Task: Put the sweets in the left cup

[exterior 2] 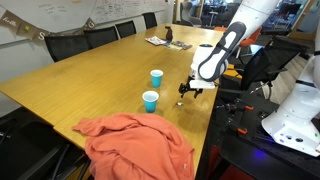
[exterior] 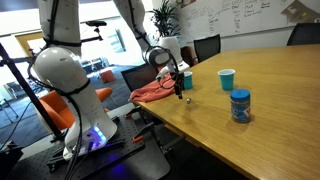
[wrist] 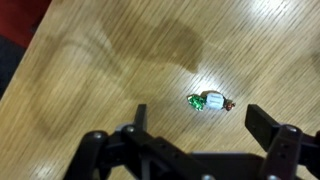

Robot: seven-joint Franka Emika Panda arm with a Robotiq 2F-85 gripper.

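Observation:
One sweet (wrist: 208, 101), in a green and white wrapper with a reddish end, lies alone on the wooden table (wrist: 90, 60) in the wrist view. My gripper (wrist: 200, 125) is open and empty, hovering just above the table with the sweet a little ahead of the gap between its fingers. In both exterior views the gripper (exterior: 178, 86) (exterior 2: 188, 90) points down near the table's edge. The left cup (exterior: 187, 80), the darker blue one, stands just behind the gripper. It also shows in an exterior view (exterior 2: 150, 100), upright, to the gripper's side.
A lighter blue cup (exterior: 227, 79) (exterior 2: 156, 77) stands farther along the table. A blue-lidded jar (exterior: 240, 105) stands nearer the front. A red-orange cloth (exterior: 155, 92) (exterior 2: 135, 145) lies by the table edge. Office chairs (exterior: 205, 47) line the far side.

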